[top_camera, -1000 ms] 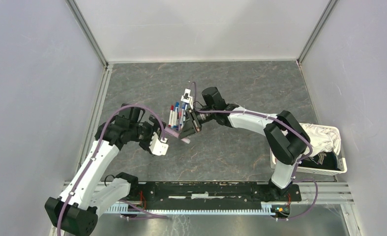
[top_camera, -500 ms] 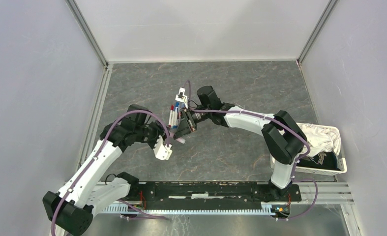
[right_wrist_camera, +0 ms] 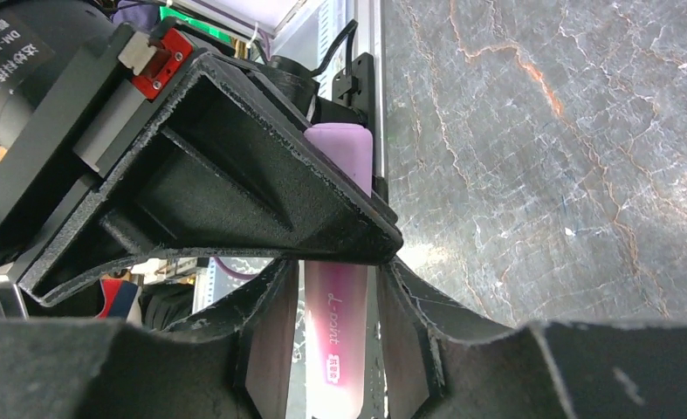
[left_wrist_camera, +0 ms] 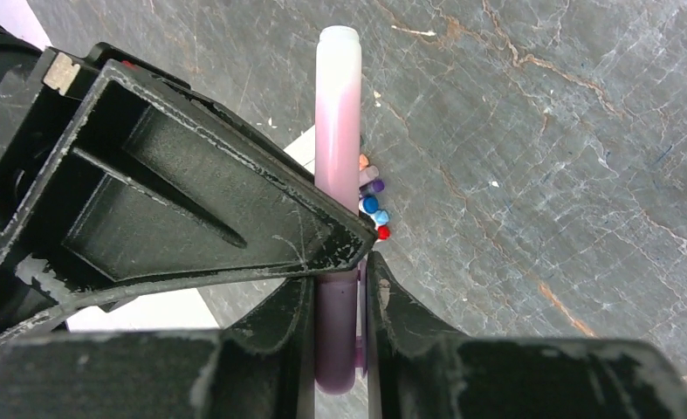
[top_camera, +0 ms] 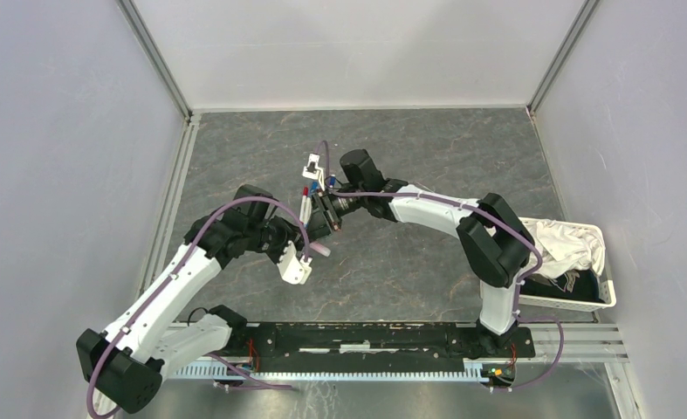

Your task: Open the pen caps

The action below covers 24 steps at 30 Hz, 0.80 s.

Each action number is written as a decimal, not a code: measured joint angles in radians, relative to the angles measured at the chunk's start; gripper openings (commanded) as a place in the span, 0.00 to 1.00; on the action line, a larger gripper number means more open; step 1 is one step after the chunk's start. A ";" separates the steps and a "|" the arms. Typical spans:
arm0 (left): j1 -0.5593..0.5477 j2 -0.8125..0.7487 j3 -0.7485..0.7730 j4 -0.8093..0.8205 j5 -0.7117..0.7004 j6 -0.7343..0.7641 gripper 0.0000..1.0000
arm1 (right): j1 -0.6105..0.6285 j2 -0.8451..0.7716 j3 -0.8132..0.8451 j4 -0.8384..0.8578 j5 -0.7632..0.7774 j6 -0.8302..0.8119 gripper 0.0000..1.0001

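The grey stone tabletop [top_camera: 462, 157] has pale walls on three sides. A basket [top_camera: 603, 292] with a white cloth sits at its right edge.

The two arms meet in the middle. The left hand [top_camera: 307, 246] holds the fat pink pen [top_camera: 319, 250] up off the tabletop, with the right hand loosely around it. In the left wrist view, the left hand [left_wrist_camera: 335, 288] is closed tight on the dark end of the pink pen [left_wrist_camera: 338, 113]. In the right wrist view, the right hand [right_wrist_camera: 338, 288] is loosely around the part of the pink pen [right_wrist_camera: 340, 323] with the writing on it. The lilac cap [right_wrist_camera: 340, 150] pokes out past the other hand. The two hands almost touch.

The slim pens [top_camera: 307, 202] lie in a bunch just behind the hands. Their little coloured ends [left_wrist_camera: 371, 202] show in the left wrist view.

I think the step now is pulling the cap off the pink pen. I see no gap at the cap, so it looks like it is still on. Next, both hands should squeeze and pull straight apart along the pen. A sideways tug could make it slip.

A second ago the right hand was a bit further right. Now the right hand has swung left and the left arm has reached in closer. The left hand has only just closed on the pen.
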 measured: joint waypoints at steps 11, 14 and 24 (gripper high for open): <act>-0.009 0.022 0.023 -0.017 -0.046 -0.041 0.02 | 0.008 0.013 0.031 -0.070 0.008 -0.072 0.00; -0.016 0.047 0.033 -0.016 -0.051 -0.053 0.02 | 0.001 -0.008 0.006 -0.089 0.027 -0.121 0.00; 0.249 0.089 0.122 -0.015 -0.123 0.000 0.02 | -0.065 -0.113 -0.227 -0.272 0.065 -0.303 0.00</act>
